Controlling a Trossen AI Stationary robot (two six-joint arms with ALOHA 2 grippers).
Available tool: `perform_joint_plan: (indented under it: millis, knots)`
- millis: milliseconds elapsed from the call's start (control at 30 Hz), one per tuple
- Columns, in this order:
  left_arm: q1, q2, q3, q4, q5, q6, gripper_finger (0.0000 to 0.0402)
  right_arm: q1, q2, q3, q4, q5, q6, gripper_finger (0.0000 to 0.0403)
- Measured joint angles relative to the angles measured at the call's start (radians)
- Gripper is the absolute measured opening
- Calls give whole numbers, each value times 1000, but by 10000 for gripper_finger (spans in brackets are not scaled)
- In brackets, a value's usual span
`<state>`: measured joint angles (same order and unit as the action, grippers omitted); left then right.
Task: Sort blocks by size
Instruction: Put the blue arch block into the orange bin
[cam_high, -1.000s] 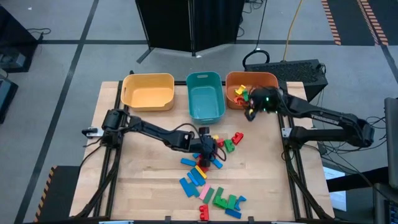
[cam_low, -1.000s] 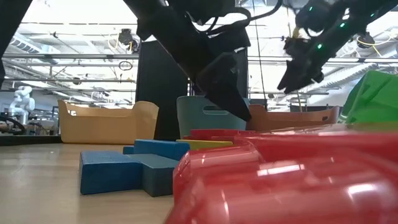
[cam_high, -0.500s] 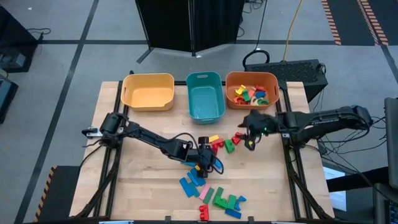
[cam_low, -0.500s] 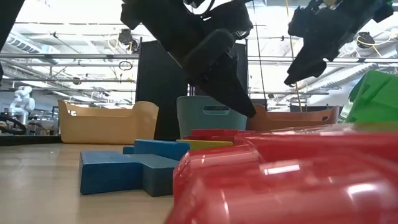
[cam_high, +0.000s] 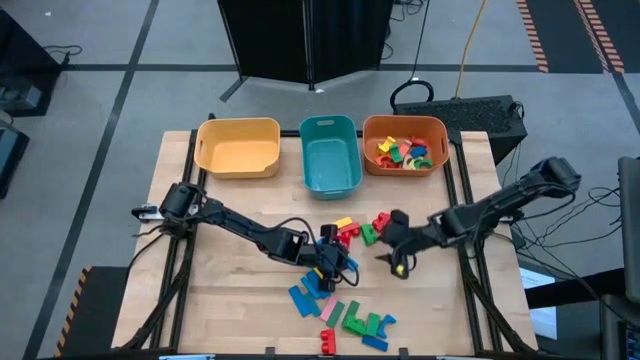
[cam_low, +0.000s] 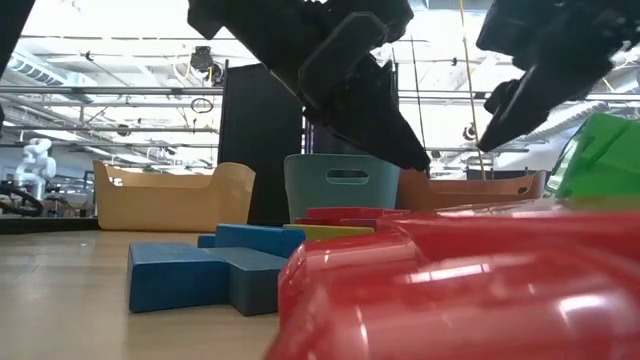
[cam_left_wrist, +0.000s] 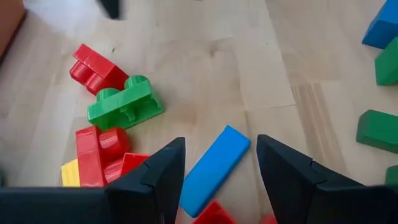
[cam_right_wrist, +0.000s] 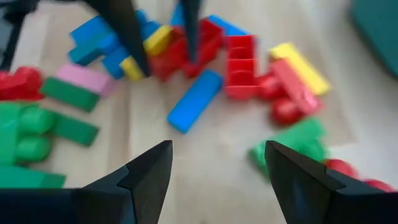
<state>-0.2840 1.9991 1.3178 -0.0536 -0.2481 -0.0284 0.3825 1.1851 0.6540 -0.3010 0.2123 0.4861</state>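
- Now the right gripper (cam_high: 397, 262), empty and spread wide, has swung from the orange bin (cam_high: 404, 127) down to the blocks (cam_high: 340, 300) (mid-table).
- Left gripper (cam_high: 335, 268), open, hovers above a blue bar (cam_left_wrist: 214, 167).

Both arms reach toward the worktop's middle: left pincer (cam_high: 333, 262) low, fingers spread; right pincer (cam_high: 393, 258) just beside it, fingers spread too, nothing held

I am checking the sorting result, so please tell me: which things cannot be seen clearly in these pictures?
- Teal bin contents: low view, its wall hides them.
- Blocks under the left pincer: high view, the arm covers them.
- Orange bin blocks: high view, too small to judge sizes.
- Red block: low view, blurred, cut off by the edge.
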Motion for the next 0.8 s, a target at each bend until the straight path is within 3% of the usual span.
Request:
perform_joint_plan:
  millis: [367,567,800]
  knots:
    - [0,0,0,63,-21,-45,192,173,146,0,126,-6,-29,242]
    - [0,0,0,97,-22,-45,192,224,164,0,177,-11,-27,242]
    - [0,0,0,90,-21,-45,192,272,166,0,195,-88,-36,242]
